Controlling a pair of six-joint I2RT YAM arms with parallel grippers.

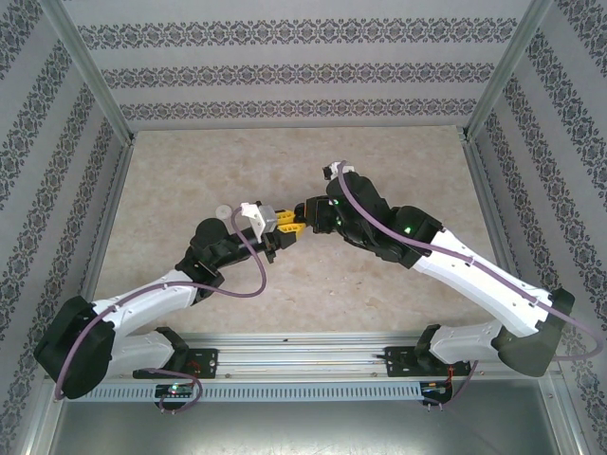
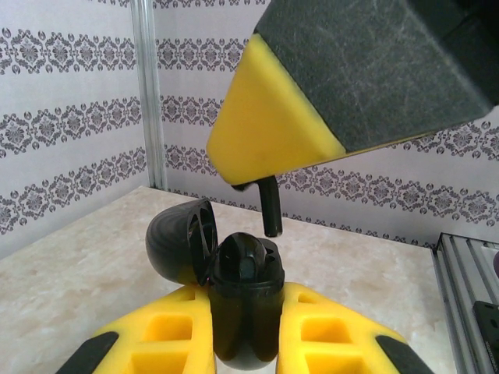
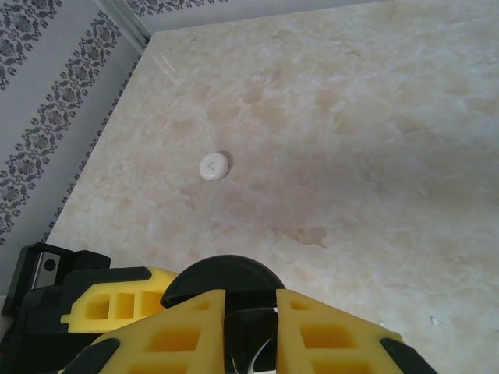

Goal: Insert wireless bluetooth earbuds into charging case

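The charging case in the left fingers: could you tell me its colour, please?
The charging case is black, lid included; the left wrist view shows it best.

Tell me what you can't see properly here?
Left wrist view: black earbud head, hidden by the right fingers.
Left wrist view: black case inside, too dark to tell what's in it.
Top view: earbud and case, too small.
Right wrist view: white round thing, too small to name.

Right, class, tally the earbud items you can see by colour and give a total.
Black: 2, the black charging case and the black earbud
White: 1, the white round case
Total: 3
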